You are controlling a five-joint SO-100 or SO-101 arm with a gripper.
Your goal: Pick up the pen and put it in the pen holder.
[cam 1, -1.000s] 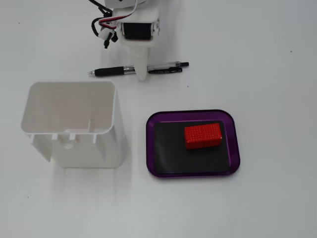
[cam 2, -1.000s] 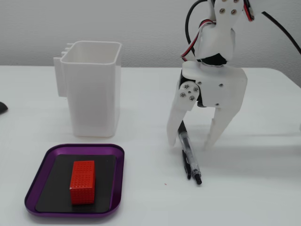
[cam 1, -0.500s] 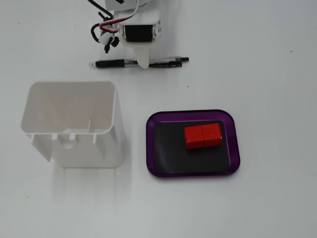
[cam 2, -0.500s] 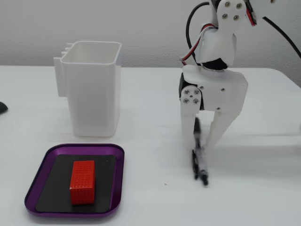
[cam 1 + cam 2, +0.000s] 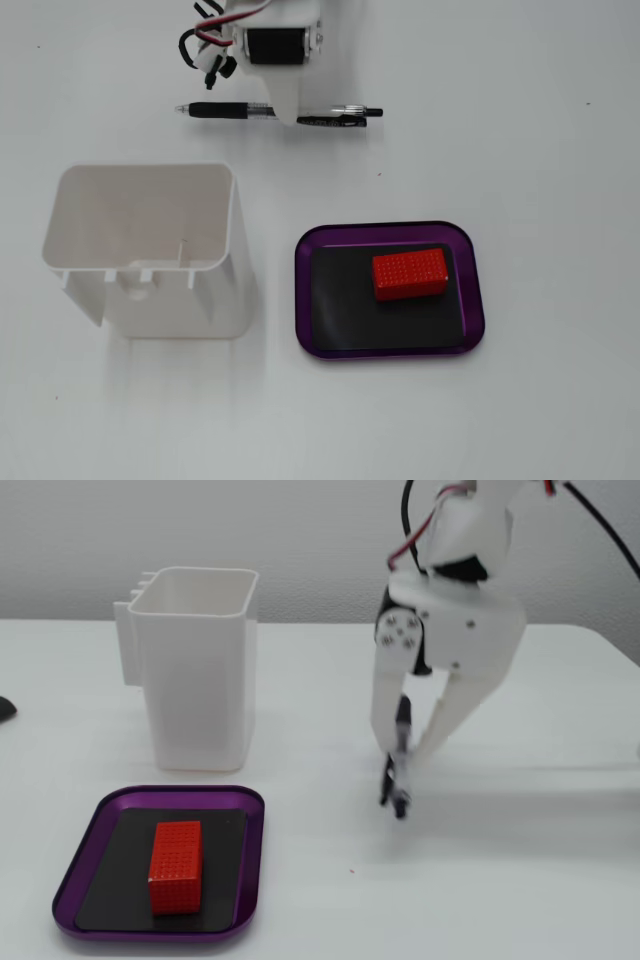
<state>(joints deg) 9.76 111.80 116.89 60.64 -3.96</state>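
The black pen (image 5: 225, 111) hangs level, left to right, above the back of the white table; in the other fixed view I see it end-on (image 5: 401, 725). My white gripper (image 5: 288, 112) comes down on its middle, and one finger (image 5: 287, 98) hides a short stretch of the barrel. From the side, the gripper (image 5: 400, 762) has both fingers converging on the pen, closed around it, with the pen lifted clear of the table. The white pen holder (image 5: 150, 300) stands upright and open-topped to the left in front; it also shows in the side view (image 5: 200, 680).
A purple tray (image 5: 470, 300) with a black mat holds a red block (image 5: 410, 273) to the right of the holder; it sits near the camera in the side view (image 5: 90, 820). The holder's rim stands well above the pen.
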